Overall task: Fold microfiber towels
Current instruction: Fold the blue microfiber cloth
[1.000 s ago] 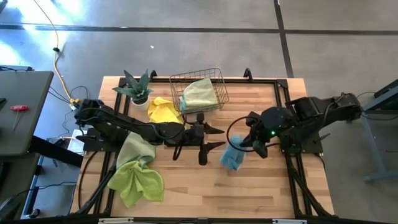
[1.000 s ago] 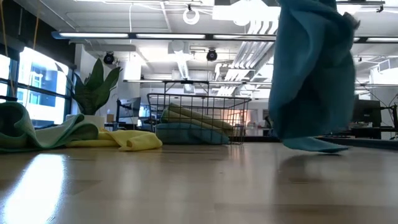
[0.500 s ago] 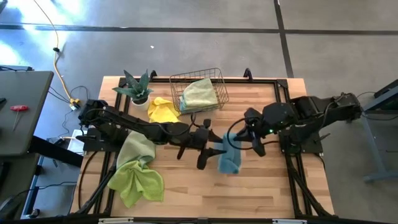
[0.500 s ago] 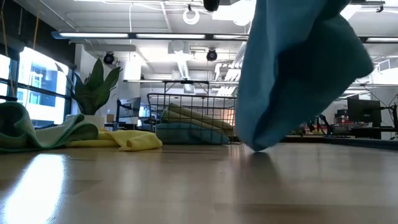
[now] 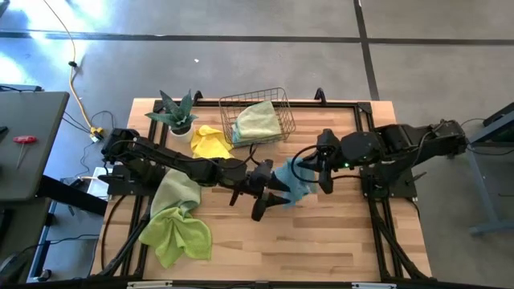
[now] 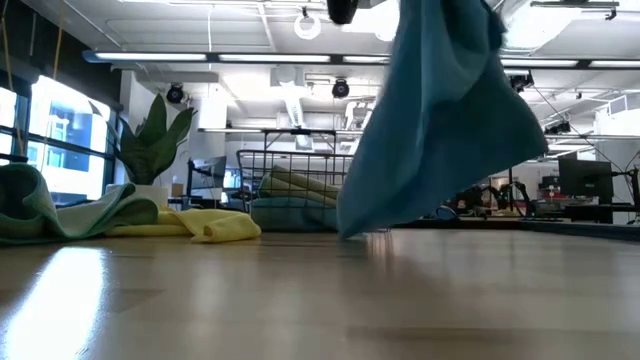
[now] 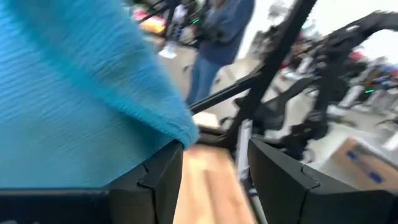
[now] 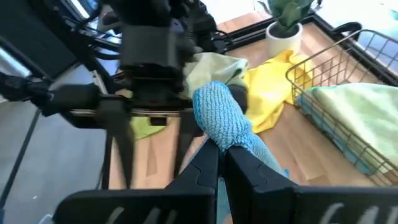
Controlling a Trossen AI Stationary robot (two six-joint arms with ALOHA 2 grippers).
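Blue towel (image 5: 291, 181) pinched in right hand (image 8: 219, 163) (lifted) — left hand (image 5: 271, 197) open beside.

The wooden desk (image 5: 321, 241) stands on a grey concrete floor (image 5: 241, 56) crossed by dark seams. A yellow cable (image 5: 76, 84) trails over it toward a grey side table (image 5: 28, 144). Overhead run fluorescent strip lights (image 6: 200, 56) and white ducts (image 6: 295, 100); bright windows (image 6: 50, 135) line one wall.
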